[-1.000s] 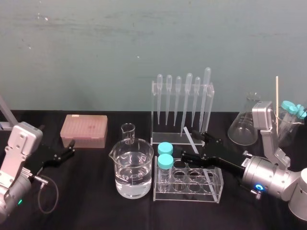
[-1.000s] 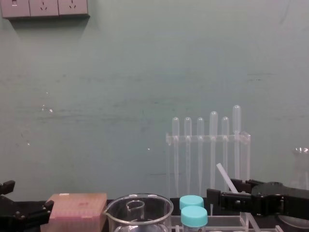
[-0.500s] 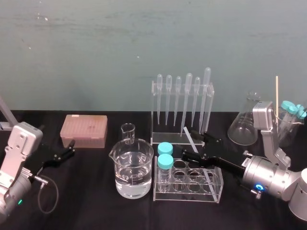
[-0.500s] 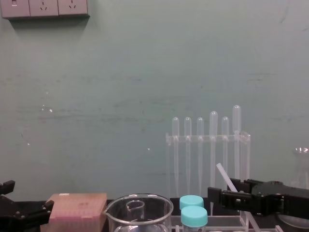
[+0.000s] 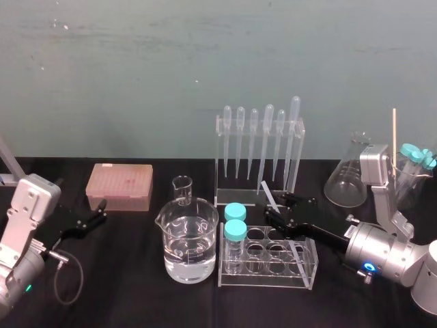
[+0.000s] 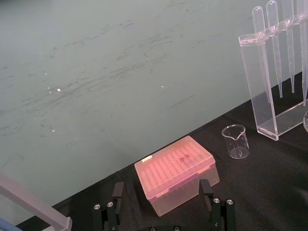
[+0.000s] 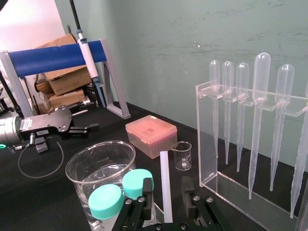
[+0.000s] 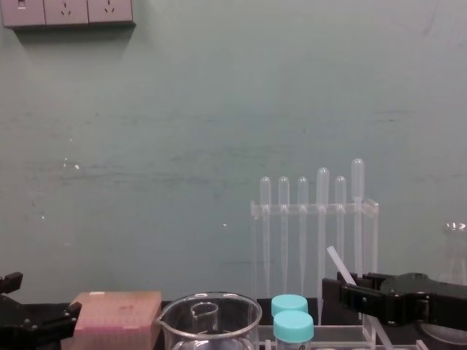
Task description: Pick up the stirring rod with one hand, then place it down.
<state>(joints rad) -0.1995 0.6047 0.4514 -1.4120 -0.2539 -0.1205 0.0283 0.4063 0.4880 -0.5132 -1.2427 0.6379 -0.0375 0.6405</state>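
Black surface (image 5: pixel 136 294) with a teal wall behind it, pretty standard lab clutter. Closest to the robot is one clear tube rack (image 5: pixel 273 275) with two teal-capped tubes (image 5: pixel 235 232) standing at its left end. One big beaker (image 5: pixel 188 240) partly filled with clear liquid sits just left of it.

The right hand (image 5: pixel 276 206) reaches in from the right, above the far side of the tube rack. Its fingers are spread on either side of the stirring rod (image 5: pixel 265 190), and the right wrist view shows a gap on both sides, so it isn't pinching it. The rod is tilted. Its top end points up and to the left, in front of the pipette rack, and its lower part runs down into the right end of the tube rack.

The left hand (image 5: pixel 102 210) is parked low at the left edge of the surface with its fingers spread, holding nothing.

Further back are one small beaker (image 5: pixel 182 188) right behind the big one and one pink box (image 5: pixel 119 186) off to the left. One pipette rack (image 5: pixel 239 198) holds six pipettes (image 5: pixel 268 130) hanging tips down. One conical flask (image 5: pixel 349 178) stands off to the right. High on the wall (image 5: pixel 136 82) in the chest view is a row of three sockets (image 8: pixel 67 11).
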